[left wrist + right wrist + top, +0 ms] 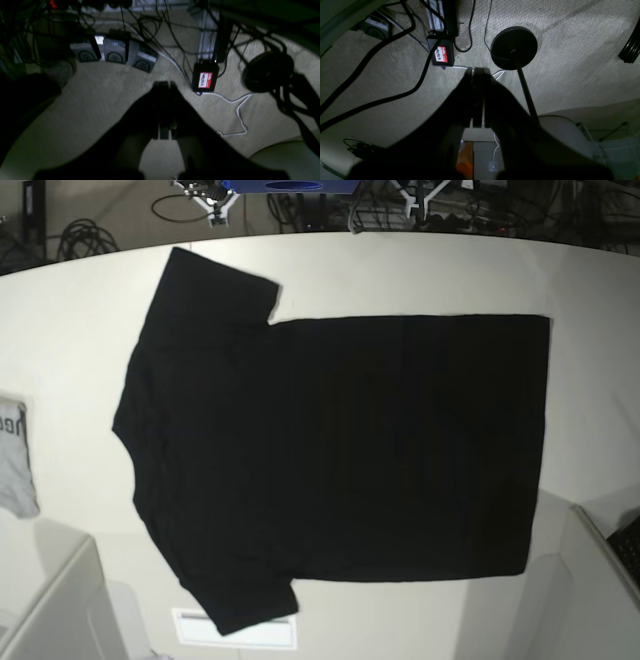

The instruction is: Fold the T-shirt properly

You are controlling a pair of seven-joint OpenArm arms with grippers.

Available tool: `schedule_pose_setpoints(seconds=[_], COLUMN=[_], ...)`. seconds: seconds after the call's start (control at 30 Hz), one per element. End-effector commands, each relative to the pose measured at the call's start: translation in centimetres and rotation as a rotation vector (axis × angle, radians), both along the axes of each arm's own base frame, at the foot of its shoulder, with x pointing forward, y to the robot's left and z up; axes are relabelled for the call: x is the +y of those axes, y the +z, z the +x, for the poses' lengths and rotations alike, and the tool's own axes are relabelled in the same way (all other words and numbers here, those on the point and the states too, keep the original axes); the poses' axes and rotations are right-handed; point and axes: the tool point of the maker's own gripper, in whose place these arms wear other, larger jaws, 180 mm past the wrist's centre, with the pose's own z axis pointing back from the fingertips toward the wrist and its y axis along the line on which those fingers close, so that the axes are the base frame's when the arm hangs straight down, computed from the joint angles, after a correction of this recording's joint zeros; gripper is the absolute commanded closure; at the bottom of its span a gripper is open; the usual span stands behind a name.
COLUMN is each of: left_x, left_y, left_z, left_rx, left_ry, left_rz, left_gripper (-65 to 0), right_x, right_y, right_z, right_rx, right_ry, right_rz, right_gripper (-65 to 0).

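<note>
Grey garment (14,455): cut off by the base view's left edge, left of the T-shirt (340,450); lettering only partly readable.
Arms: outside the base view except the gripper tips at its top edge.
Left gripper (165,85): dark silhouette, details unreadable.
Right gripper (478,71): likewise silhouetted.

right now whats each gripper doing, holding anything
left gripper: closed, holding nothing, off the table over the floor.
right gripper: closed, holding nothing, also over the floor.
T-shirt: flat on the table, untouched.

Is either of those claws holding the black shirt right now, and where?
Nothing is held. The left gripper and right gripper are both shut on nothing, above carpet; the plain black short-sleeved T-shirt lies flat, untouched.
</note>
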Motion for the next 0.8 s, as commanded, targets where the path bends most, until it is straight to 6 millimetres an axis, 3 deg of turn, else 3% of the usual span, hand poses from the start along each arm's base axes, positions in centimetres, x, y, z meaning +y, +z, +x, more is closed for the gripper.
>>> schedule_pose_setpoints(seconds=[0.0, 0.1, 0.23, 0.3, 0.37, 0.47, 0.67, 0.77], left_x=[0.0, 0.1, 0.2, 0.1, 1.2, 2.0, 4.5, 4.0], left_y=[0.1, 0.1, 0.6, 1.1, 1.8, 3.3, 7.9, 10.7], left_z=[-0.7, -1.1, -4.0, -5.0, -6.2, -7.2, -8.0, -7.9], left_rx=[0.007, 0.012, 0.04, 0.029, 0.019, -0.022, -0.109, -0.139], left_ry=[0.003, -0.013, -0.029, -0.031, -0.042, -0.058, -0.099, -0.114], left_rz=[0.004, 0.004, 0.002, 0.001, 0.014, 0.023, 0.048, 0.036], left_gripper=[0.0, 0.0, 0.0, 0.0, 0.0, 0.0, 0.0, 0.0], right_x=[0.0, -0.1, -0.5, -1.9, -2.3, -3.6, -7.5, -9.1], right_y=[0.0, 0.1, 0.6, 1.2, 2.0, 3.7, 8.5, 11.3], right_z=[-0.3, -0.8, -4.9, -6.6, -8.0, -8.5, -7.4, -6.3], right_rx=[0.004, 0.012, 0.076, 0.111, 0.12, 0.087, 0.013, -0.067], right_ry=[0.004, -0.005, -0.008, -0.004, 0.0, -0.051, -0.166, -0.193], right_rz=[0.005, 0.004, -0.005, -0.028, -0.035, -0.066, -0.165, -0.21], right_gripper=[0.0, 0.0, 0.0, 0.0, 0.0, 0.0, 0.0, 0.0])
